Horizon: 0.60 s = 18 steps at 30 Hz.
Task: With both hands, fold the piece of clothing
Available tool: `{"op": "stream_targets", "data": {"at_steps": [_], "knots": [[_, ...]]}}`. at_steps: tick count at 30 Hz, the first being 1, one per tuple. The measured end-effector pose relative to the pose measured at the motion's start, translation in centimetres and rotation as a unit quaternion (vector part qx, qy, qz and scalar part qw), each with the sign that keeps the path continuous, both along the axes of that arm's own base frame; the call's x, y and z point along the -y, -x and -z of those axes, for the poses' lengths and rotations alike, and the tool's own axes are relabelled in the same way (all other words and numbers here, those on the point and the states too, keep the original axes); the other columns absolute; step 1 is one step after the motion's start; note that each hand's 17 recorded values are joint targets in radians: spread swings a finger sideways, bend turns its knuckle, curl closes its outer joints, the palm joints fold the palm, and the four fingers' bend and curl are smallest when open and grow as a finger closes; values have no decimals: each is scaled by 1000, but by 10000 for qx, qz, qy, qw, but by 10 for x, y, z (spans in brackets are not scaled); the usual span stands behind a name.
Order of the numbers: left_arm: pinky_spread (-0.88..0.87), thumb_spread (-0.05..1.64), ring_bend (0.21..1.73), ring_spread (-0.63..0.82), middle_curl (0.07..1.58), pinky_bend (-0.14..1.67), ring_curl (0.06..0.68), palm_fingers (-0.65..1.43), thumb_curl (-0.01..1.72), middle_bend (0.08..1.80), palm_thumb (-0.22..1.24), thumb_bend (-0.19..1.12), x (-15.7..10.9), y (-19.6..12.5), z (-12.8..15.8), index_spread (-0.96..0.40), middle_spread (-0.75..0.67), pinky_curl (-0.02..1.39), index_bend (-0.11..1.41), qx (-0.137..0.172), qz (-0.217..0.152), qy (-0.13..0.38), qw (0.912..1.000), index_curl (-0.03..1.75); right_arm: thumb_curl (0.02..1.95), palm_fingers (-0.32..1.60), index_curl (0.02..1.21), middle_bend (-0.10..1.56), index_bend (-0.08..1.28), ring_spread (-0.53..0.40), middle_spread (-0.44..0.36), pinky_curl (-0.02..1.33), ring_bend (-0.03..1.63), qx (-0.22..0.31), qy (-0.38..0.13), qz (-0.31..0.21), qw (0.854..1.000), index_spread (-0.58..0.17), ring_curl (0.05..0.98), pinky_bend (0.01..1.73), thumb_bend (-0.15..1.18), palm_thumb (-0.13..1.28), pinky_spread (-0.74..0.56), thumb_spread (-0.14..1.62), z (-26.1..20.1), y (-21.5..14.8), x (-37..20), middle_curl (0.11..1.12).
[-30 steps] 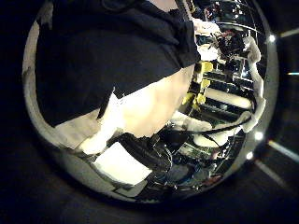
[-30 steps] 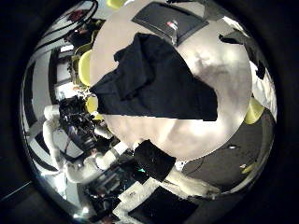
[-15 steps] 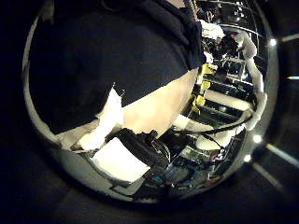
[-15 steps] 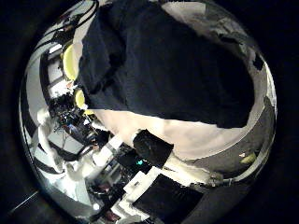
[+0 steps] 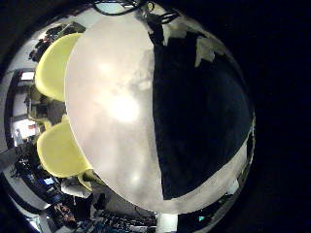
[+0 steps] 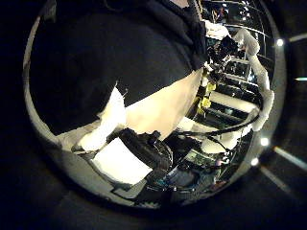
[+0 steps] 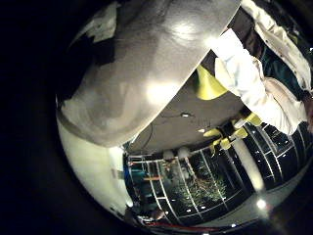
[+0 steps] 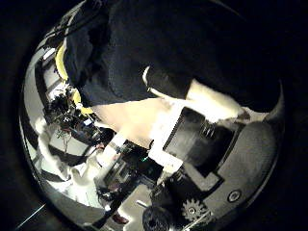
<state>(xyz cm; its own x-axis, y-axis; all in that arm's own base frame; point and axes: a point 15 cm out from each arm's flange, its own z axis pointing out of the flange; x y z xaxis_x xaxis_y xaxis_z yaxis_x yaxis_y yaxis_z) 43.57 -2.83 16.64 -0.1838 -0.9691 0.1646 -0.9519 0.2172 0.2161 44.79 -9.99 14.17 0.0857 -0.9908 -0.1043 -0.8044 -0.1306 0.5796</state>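
Observation:
A dark piece of clothing [image 5: 199, 116] lies spread on the pale round table [image 5: 112, 107]. In the left thumb side palm view the clothing [image 6: 106, 57] fills much of the picture. My left hand [image 6: 125, 139] is close above its edge, with a straight finger [image 6: 106, 120] over the hem, open. In the right thumb side palm view the clothing [image 8: 173, 43] is very close. My right hand [image 8: 197, 130] has a finger [image 8: 197, 94] curled onto the clothing's edge by the table [image 8: 130, 120].
Two pale chairs [image 5: 53, 63] [image 5: 63, 155] stand at the table's edge away from the clothing. The other arm [image 6: 251, 53] shows beyond the clothing in the left thumb side palm view. Room clutter [image 8: 72, 111] lies past the table.
The right palm has dropped closer to the clothing, and its finger has come in over the clothing's edge. The left palm view has barely shifted, and its finger stays over the hem.

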Motion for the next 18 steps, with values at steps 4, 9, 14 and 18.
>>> {"op": "stream_targets", "data": {"at_steps": [4, 9, 14, 18], "knots": [[222, 1157, 676, 125, 363, 309, 261, 205, 394, 189, 538, -18, 2, 3, 1, -49, 90, 414, 177, -20, 6, 4, 10000, 407, 430, 1326, 670, 1045, 702, -213, -134, 738, 1248, 51, 9, 53, 10000, -344, 508, 1006, 101, 742, -345, 1117, -4, 0, 5, 670], [219, 1158, 674, 125, 361, 310, 257, 208, 393, 188, 538, -18, 2, 4, 2, -49, 87, 406, 177, -39, -23, 3, 10000, 401, 514, 1234, 758, 1177, 868, -206, -121, 801, 1326, 152, 22, 202, 9997, -330, 557, 1122, 173, 945, -307, 1134, -14, 1, 20, 713], [217, 1158, 670, 125, 361, 309, 254, 213, 393, 190, 538, -18, 9, 11, 3, -49, 79, 398, 175, -74, 41, 9, 10000, 395, 559, 1180, 792, 1229, 925, -203, -116, 837, 1370, 333, 43, 396, 9987, -318, 586, 1170, 169, 984, -279, 1152, -32, 4, 43, 726], [217, 1162, 668, 125, 362, 309, 251, 215, 389, 191, 533, -19, 18, 18, 3, -49, 78, 393, 175, -93, 99, 55, 9999, 391, 594, 1151, 808, 1257, 951, -203, -113, 862, 1385, 482, 63, 554, 9973, -310, 603, 1192, 151, 991, -266, 1158, -46, 8, 61, 729]]}}
